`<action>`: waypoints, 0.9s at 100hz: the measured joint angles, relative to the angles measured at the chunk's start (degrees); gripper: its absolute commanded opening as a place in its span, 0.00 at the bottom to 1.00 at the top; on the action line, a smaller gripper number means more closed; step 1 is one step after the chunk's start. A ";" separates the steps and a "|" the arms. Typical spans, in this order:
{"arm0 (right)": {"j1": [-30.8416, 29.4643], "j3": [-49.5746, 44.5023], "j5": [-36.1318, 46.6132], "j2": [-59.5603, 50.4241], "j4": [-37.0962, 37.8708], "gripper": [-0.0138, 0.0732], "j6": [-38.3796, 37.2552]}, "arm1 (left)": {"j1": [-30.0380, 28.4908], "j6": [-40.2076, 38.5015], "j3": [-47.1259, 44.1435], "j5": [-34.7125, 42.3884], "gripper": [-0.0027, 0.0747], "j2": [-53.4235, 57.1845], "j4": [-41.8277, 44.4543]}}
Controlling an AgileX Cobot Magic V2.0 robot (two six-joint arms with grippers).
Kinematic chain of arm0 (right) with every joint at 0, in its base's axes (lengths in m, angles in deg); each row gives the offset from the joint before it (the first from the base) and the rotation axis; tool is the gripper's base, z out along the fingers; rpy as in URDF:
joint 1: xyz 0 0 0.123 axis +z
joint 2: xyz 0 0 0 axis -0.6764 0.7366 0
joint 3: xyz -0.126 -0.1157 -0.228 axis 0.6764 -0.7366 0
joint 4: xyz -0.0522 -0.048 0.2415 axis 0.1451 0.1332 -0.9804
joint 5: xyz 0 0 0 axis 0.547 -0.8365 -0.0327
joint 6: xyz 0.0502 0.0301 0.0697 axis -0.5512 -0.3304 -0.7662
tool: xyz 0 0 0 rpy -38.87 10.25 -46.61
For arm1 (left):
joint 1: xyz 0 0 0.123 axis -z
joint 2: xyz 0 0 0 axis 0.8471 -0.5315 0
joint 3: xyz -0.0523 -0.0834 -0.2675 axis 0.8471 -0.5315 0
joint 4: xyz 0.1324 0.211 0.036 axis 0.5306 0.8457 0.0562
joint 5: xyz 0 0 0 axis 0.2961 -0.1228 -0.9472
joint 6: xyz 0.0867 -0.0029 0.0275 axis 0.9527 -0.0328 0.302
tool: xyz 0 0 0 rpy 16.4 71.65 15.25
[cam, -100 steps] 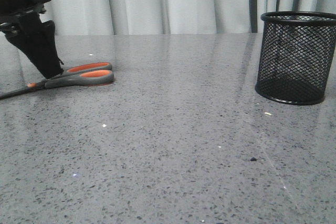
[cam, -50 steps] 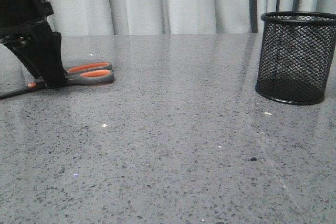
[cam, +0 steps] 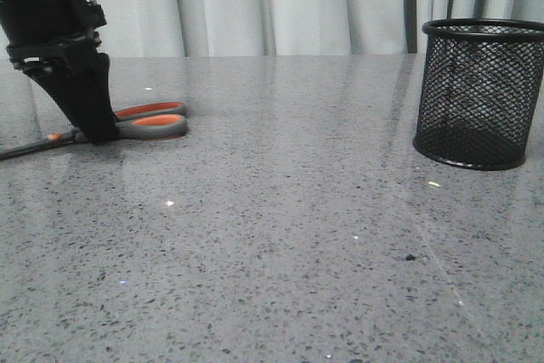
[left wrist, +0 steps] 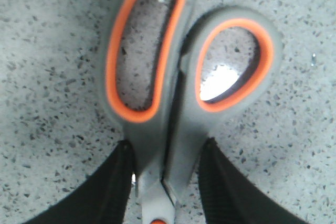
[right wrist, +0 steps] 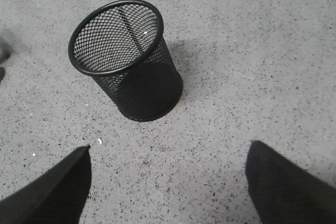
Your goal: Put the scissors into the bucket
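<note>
The scissors lie flat on the grey table at the far left, dark grey handles with orange loops pointing right, blades pointing left. My left gripper stands over their neck, just behind the handles. In the left wrist view the scissors fill the frame, and the gripper has one black finger on each side of the neck. The black mesh bucket stands upright at the far right. In the right wrist view my right gripper is open and empty, above the table a little short of the bucket.
The speckled grey table stretches between the scissors and the bucket. A grey curtain hangs behind the table's far edge. Small crumbs lie near the bucket.
My left gripper has moved right along the scissors from the pivot toward the handles and is closing on the neck. The scissors have shifted slightly right. The bucket has not moved.
</note>
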 measured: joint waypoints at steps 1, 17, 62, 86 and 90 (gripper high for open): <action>0.00 0.00 -0.01 0.00 0.00 0.78 0.00 | 0.00 0.00 0.00 -0.11 0.20 0.00 0.00; 0.00 0.00 -0.97 0.00 -0.19 0.78 0.00 | 0.00 0.00 0.10 -0.52 0.04 0.00 0.00; 0.00 4.60 -1.44 0.00 -10.81 0.78 6.68 | 1.10 0.00 7.39 -0.87 0.02 6.97 -0.34; 0.00 7.79 1.09 0.00 -42.45 0.78 30.84 | 9.14 0.22 13.06 1.63 0.02 15.32 -0.24; 0.00 8.16 1.51 0.09 -47.62 0.78 34.21 | 10.91 0.79 13.28 2.38 0.02 16.54 -0.24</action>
